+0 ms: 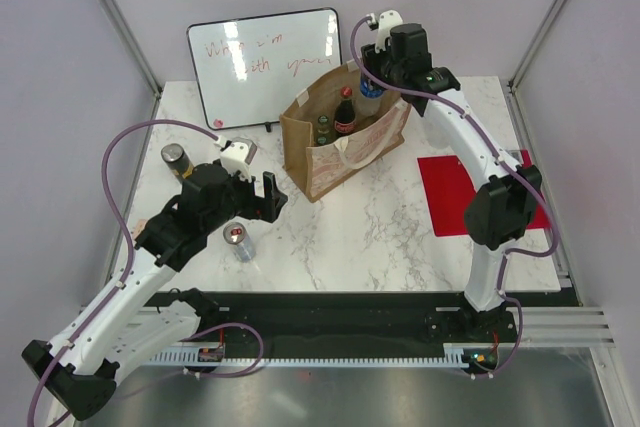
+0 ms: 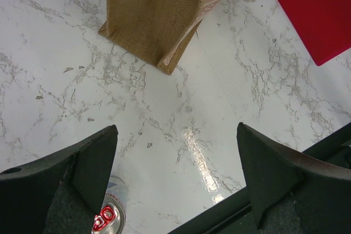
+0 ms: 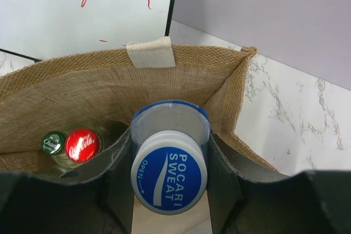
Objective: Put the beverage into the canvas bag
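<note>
The tan canvas bag (image 1: 340,142) stands at the table's back middle, with a cola bottle (image 1: 345,112) and a green-capped bottle (image 1: 323,128) upright inside. My right gripper (image 1: 375,87) is shut on a Pocari Sweat bottle (image 3: 169,171) and holds it upright in the bag's open mouth (image 3: 109,64); the red cap (image 3: 82,144) and green cap (image 3: 53,142) show beside it. My left gripper (image 1: 262,195) is open and empty, well above the table left of the bag (image 2: 159,15). A silver can (image 1: 239,241) stands near it and shows by the left finger (image 2: 107,220).
A dark can (image 1: 177,160) stands at the left. A whiteboard (image 1: 265,62) with red writing leans at the back. A red mat (image 1: 480,192) lies at the right, also in the left wrist view (image 2: 321,9). The black front rail (image 1: 330,312) borders the near edge.
</note>
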Motion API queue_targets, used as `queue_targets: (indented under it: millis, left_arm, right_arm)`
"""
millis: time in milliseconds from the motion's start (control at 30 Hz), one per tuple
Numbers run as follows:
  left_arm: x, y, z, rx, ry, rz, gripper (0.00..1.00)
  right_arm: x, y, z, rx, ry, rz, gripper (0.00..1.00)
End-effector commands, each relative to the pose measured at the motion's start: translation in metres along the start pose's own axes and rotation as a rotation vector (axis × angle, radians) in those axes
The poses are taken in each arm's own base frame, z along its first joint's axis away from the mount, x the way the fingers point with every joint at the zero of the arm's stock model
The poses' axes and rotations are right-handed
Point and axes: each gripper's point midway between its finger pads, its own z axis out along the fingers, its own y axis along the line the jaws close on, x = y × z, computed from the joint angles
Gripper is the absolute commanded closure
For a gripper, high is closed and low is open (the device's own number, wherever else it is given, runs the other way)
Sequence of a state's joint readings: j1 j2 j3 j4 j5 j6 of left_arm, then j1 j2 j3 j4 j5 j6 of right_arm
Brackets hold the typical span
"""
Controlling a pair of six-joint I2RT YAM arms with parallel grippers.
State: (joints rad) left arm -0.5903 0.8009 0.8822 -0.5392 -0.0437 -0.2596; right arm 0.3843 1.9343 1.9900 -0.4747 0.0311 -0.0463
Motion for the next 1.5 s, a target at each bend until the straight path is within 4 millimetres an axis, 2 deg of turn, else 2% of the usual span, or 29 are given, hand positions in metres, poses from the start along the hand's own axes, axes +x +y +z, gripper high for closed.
queue_targets:
  millis: [0,433,1067,1167,1200,1333,1467]
  left_arm:
    - [-0.009,0.001,0.002,-0.002,-0.039,0.037,0.04]
    - [-0.010,0.002,0.001,-0.006,-0.043,0.037,0.04]
    - [-0.009,0.003,0.003,-0.009,-0.038,0.039,0.04]
    - [-0.008,0.003,0.003,-0.007,-0.036,0.039,0.04]
    - [-0.008,0.003,0.003,-0.009,-0.035,0.039,0.04]
    - [-0.008,0.003,0.003,-0.008,-0.034,0.041,0.04]
    - [-0.008,0.003,0.003,-0.008,-0.033,0.041,0.04]
  right_arm:
    - [-0.061,-0.004,-0.005,0.021,-0.210,-0.007,1.00]
    - [-0.033,0.000,0.036,0.014,-0.149,-0.006,1.00]
    - [0.031,0.001,0.091,0.021,-0.032,-0.011,0.99]
    - [0.040,0.002,0.097,0.020,-0.016,-0.004,0.96]
    - [0.043,0.003,0.099,0.021,-0.012,-0.001,0.90]
    - [0.055,0.003,0.105,0.023,0.011,0.005,0.82]
    - [0.059,0.004,0.105,0.023,0.019,0.015,0.77]
